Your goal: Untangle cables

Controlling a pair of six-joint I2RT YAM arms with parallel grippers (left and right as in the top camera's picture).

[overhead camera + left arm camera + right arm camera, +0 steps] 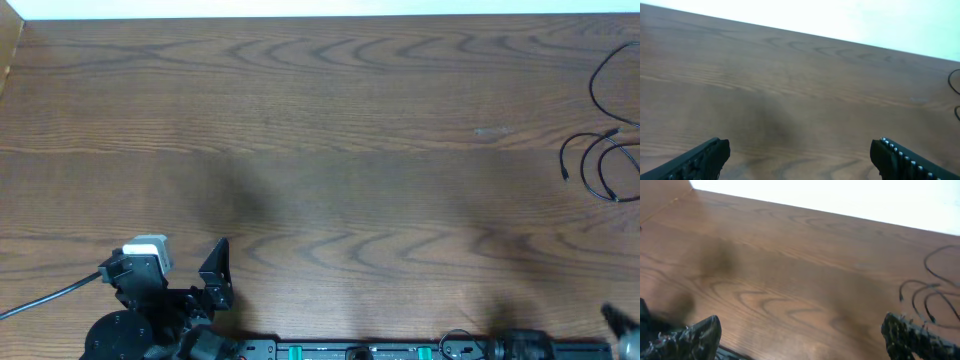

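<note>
Thin black cables point(602, 160) lie in loose loops at the far right edge of the wooden table, partly cut off by the frame. They also show in the right wrist view point(927, 297) and just at the right edge of the left wrist view point(956, 95). I see no white cable. My left gripper point(212, 270) sits at the front left, open and empty, fingers wide apart point(800, 157). My right gripper point(800, 335) is open and empty; in the overhead view only a tip shows at the bottom right corner point(618, 320).
The brown wooden table point(320, 150) fills the view. A black rail with connectors point(380, 350) runs along the front edge. A thicker black lead point(45, 300) runs from the left wrist camera. A white wall borders the far edge.
</note>
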